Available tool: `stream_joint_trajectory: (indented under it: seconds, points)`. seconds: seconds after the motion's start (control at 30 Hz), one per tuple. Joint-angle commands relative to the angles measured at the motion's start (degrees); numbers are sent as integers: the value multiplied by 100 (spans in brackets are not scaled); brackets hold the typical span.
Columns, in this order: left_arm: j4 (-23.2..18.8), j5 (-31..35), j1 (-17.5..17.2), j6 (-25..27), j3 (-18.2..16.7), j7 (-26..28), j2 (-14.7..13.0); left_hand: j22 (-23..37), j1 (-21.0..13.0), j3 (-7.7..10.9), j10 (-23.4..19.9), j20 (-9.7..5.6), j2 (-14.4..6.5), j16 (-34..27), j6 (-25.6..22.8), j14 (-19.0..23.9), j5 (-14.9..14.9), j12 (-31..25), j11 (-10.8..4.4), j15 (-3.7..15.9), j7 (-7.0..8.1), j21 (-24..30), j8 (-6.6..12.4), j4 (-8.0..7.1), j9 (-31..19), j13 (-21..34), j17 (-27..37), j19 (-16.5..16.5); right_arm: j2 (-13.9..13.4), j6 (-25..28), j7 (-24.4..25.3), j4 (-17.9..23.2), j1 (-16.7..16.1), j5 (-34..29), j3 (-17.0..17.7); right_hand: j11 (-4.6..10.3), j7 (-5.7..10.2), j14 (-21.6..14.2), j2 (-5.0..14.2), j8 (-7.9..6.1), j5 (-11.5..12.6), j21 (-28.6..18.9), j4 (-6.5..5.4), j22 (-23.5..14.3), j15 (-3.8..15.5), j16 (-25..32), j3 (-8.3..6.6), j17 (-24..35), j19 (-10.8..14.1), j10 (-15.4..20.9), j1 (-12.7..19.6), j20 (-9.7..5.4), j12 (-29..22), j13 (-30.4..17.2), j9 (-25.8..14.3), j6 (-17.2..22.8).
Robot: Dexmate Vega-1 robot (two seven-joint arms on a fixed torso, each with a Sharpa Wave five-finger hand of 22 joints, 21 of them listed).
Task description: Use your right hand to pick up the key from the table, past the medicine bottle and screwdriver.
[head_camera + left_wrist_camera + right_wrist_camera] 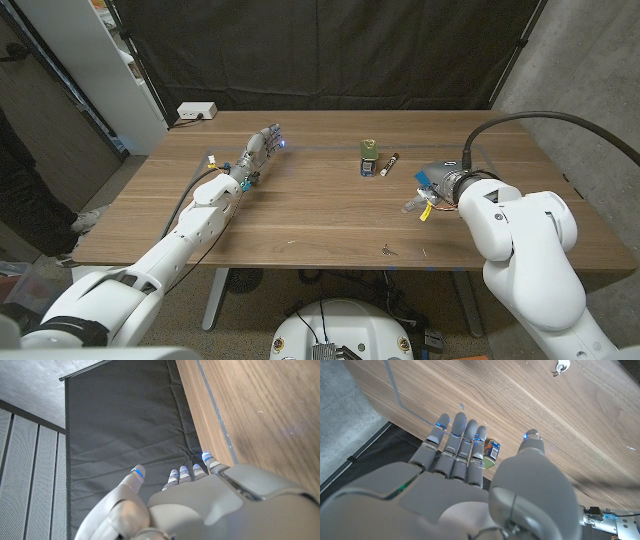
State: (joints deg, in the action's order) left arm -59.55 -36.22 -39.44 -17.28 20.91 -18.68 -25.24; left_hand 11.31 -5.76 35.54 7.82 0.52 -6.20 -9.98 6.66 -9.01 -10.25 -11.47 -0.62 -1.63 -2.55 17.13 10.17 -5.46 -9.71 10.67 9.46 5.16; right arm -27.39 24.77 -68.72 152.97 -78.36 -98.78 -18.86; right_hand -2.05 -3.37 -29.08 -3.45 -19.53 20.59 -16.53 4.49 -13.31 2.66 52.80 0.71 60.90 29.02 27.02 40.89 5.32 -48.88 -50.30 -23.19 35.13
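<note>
Right hand [428, 186] open, fingers apart, empty — at table's right side. Small thin metal key [386, 250] near front edge of brown wooden table [300, 225]; beyond, small green medicine bottle [369, 158], dark-handled screwdriver [390, 164]. Key presumably light, rigid, flat-lying — pinch at its edges.

Nothing here can be read. The medicine bottle [369, 158], just past the right hand [428, 186], carries a blue and yellow label [492, 450], but its print is too small and blurred to make out.
</note>
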Motion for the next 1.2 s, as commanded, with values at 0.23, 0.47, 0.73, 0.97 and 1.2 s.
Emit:
stream_joint_trajectory:
  seconds: [0.23, 0.47, 0.73, 0.97, 1.2]
  points:
    - [299, 12, 143, -26, -12, -109, 75, 20, -18, 1, 44, 30, -196, -12, 56, -56, -18, -7, 6, -32, -24, -38, 14, -2, -23, 16, 22, 32, 645, -654, -15, -242, -26, -326, -16, -22, -17, -57, 89, -81, 80, -51, 4, -7, 81, 66, 43, -2, 114, 101, 19, 26, -67, -16, -41, 57]
    - [499, 30, 250, -49, -6, -189, 126, 20, -16, -1, 54, 29, -195, -11, 65, -65, -18, -4, 4, -39, -29, -40, 12, -3, -23, 16, 22, 34, 767, -710, -168, -313, 39, -440, -45, -18, -5, -89, 219, -120, 144, -71, 44, -2, 105, 132, -13, 16, 148, 162, 161, 41, -78, 8, -65, 102]
    - [770, 83, 420, -69, 32, -332, 203, 20, -15, -2, 53, 27, -195, -11, 69, -70, -18, -6, 11, -41, -28, -43, 12, -4, -23, 17, 22, 35, 909, -709, -299, -397, 28, -596, -85, -4, 26, -155, 247, -226, 182, -88, 58, 4, 101, 209, 7, 15, 174, 258, 201, 31, -141, -31, -96, 297]
    - [1073, 137, 610, -141, 58, -497, 290, 20, -14, -3, 55, 23, -195, -8, 73, -78, -18, -7, 13, -41, -30, -46, 11, -4, -23, 17, 22, 38, 1062, -684, -409, -474, 6, -743, -174, -13, 20, -126, 252, -229, 198, -94, 59, 8, 114, 255, 32, 50, 178, 217, 207, 27, -139, -53, -114, 255]
    - [1378, 211, 804, -238, 67, -672, 329, 20, -12, -9, 59, 18, -184, -9, 74, -81, -16, -6, 26, -39, -25, -51, 13, -1, -23, 17, 22, 47, 1246, -631, -427, -528, -46, -970, -319, -23, -7, -77, 238, -199, 205, -85, 34, 12, 92, 250, 83, 23, 144, 161, 154, 27, -126, -62, -107, 185]
